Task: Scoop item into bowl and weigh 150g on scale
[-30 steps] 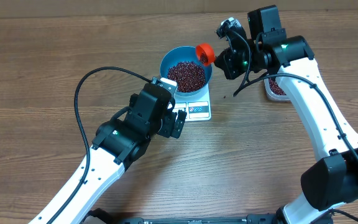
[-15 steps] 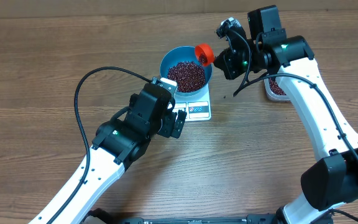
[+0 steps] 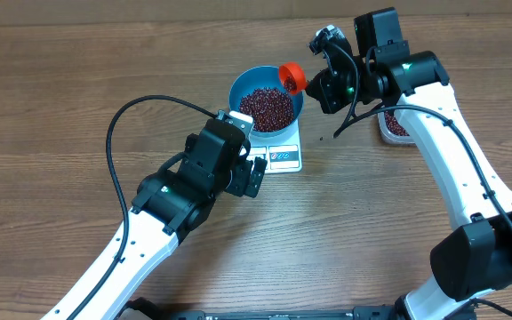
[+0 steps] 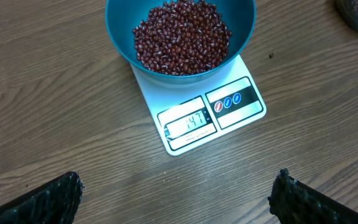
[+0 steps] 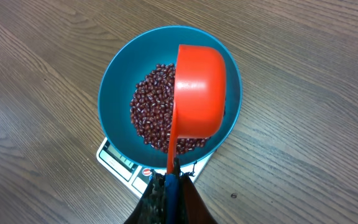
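Observation:
The blue bowl [image 3: 237, 90] stands on the white scale [image 3: 284, 158] and holds a heap of dark red beans, the item [image 3: 266, 108]. My right gripper [image 3: 320, 85] is shut on the handle of an orange-red scoop [image 3: 292, 76], which hangs tilted over the bowl's right rim. In the right wrist view the scoop [image 5: 197, 93] covers part of the beans [image 5: 149, 112] in the bowl [image 5: 112, 87]. My left gripper [image 3: 254, 175] is open and empty just left of the scale's front. In its view the scale display [image 4: 191, 121] reads 147 below the bowl [image 4: 118, 32].
A clear tub [image 3: 393, 126] with more beans sits at the right, partly hidden by the right arm. One stray bean [image 3: 321, 136] lies on the wooden table right of the scale. The left arm's black cable [image 3: 114, 133] loops over the table.

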Action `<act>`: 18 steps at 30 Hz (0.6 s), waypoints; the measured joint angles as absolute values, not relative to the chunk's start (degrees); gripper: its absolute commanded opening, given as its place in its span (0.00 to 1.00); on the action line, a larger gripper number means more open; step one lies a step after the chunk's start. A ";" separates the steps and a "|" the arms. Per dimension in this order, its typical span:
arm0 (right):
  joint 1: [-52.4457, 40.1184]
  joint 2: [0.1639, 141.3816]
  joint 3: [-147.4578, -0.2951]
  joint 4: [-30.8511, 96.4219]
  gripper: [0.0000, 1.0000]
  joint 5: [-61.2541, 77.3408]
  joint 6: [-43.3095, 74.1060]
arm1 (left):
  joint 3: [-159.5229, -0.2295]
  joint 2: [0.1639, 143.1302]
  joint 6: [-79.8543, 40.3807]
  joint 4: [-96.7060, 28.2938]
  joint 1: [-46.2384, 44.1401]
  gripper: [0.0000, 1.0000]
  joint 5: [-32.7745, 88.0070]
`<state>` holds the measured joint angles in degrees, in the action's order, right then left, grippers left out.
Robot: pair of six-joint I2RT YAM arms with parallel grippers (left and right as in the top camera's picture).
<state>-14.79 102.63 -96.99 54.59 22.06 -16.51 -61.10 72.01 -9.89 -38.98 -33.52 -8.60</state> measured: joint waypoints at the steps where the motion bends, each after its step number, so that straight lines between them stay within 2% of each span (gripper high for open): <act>1: -14.79 102.63 -96.99 54.61 0.04 22.04 -16.51 | -61.10 72.01 -9.89 -39.00 -33.52 1.00 -8.60; 18: -15.49 102.63 -97.01 54.83 0.04 22.55 -15.03 | -61.10 72.01 -9.89 -38.98 -33.52 0.99 -8.60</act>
